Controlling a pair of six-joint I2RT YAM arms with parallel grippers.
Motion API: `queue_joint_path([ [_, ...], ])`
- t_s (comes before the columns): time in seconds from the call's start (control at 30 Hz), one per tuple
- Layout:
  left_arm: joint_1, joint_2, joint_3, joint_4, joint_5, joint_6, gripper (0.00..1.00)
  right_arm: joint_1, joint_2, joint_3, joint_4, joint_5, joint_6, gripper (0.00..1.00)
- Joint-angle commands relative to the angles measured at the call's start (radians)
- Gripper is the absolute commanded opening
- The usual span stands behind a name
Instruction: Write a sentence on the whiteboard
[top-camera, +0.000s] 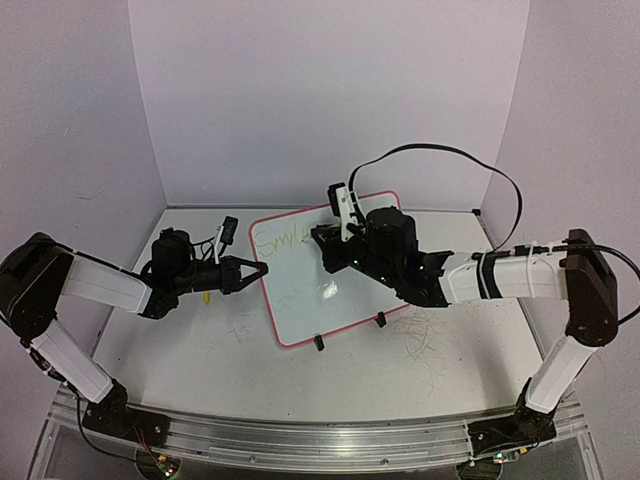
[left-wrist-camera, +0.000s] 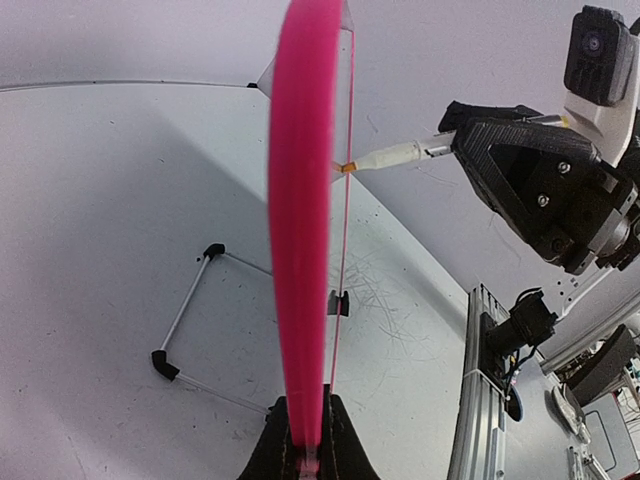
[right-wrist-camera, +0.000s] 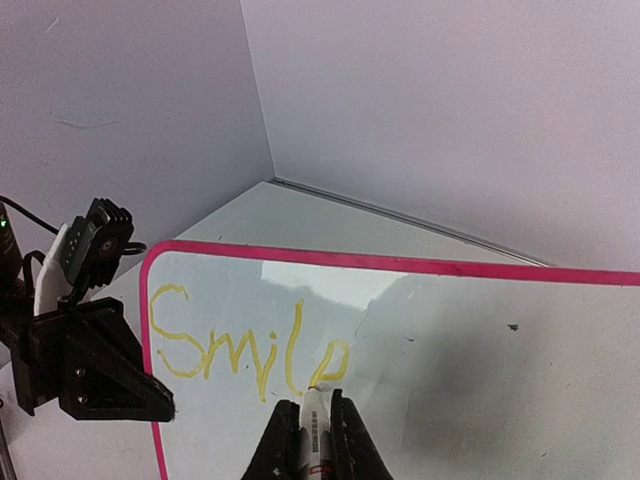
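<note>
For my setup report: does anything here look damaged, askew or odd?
Only small things. Thin dark scribbles mark the table beside the front right corner of the whiteboard, probably stray ink. The whiteboard stands turned at an angle to the table edge, its left rim pinched by the left hand.

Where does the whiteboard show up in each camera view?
Top external: whiteboard at the centre of the picture, skewed.
Left wrist: whiteboard edge-on, a vertical pink band mid-picture.
Right wrist: whiteboard fills the lower right, with the yellow writing facing the camera.
Shared landmark: its pink frame.
</note>
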Motion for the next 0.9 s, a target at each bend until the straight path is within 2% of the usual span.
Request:
queue_joint_path([
  [0.0, -0.004, -0.022, 0.023, -0.036, 0.003, 0.048, 0.0, -0.005, -0.01, -0.031, -0.028, 0.046, 0.007, 0.0],
  [0.17, -0.004, -0.02, 0.023, -0.038, 0.004, 0.049, 0.0, -0.008, -0.03, -0.033, -0.03, 0.13, -0.013, 0.0],
  [0.37, -0.004, -0.016, 0.025, -0.039, 0.004, 0.052, 0.0, -0.01, -0.075, -0.029, -0.027, 0.145, -0.04, 0.0],
  [0.43, -0.004, -0.019, 0.025, -0.041, 0.004, 0.053, 0.0, -0.01, -0.14, -0.057, -0.019, 0.096, -0.05, 0.0],
  [0.53, -0.004, -0.02, 0.026, -0.045, 0.009, 0.057, 0.0, -0.01, -0.321, -0.168, 0.089, -0.102, -0.064, 0.0],
  [0.6, -0.004, -0.017, 0.028, -0.049, 0.009, 0.06, 0.0, -0.018, -0.38, -0.193, 0.1, -0.186, -0.082, 0.0],
  [0.73, -0.004, -0.015, 0.038, -0.059, 0.005, 0.078, 0.0, -0.07, -0.374, -0.228, 0.018, -0.148, -0.13, 0.0],
  [0.87, -0.004, -0.021, 0.045, -0.076, 0.003, 0.096, 0.0, -0.071, -0.345, -0.201, -0.043, -0.136, -0.213, 0.0],
])
